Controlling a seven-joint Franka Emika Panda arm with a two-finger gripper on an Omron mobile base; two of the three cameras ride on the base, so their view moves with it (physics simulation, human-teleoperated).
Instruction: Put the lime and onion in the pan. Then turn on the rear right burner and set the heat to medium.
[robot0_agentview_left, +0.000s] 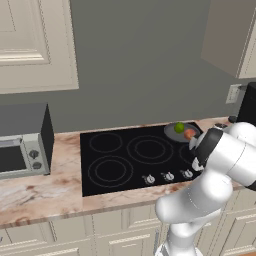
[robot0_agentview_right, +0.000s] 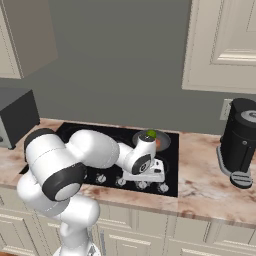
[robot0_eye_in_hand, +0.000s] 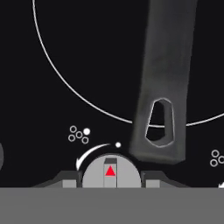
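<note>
In the left base view the white arm rises from the lower right of the frame, bends at a bulky elbow and ends in a dark-banded joint at the right edge. In the right base view it climbs from the lower left, folds at a dark-jointed shoulder, then reaches toward the centre, wrist turned downward. The gripper (robot0_eye_in_hand: 111, 183) sits at the bottom centre of the hand view, its jaws open, one dark fingertip (robot0_eye_in_hand: 70, 180) on each side.
</note>
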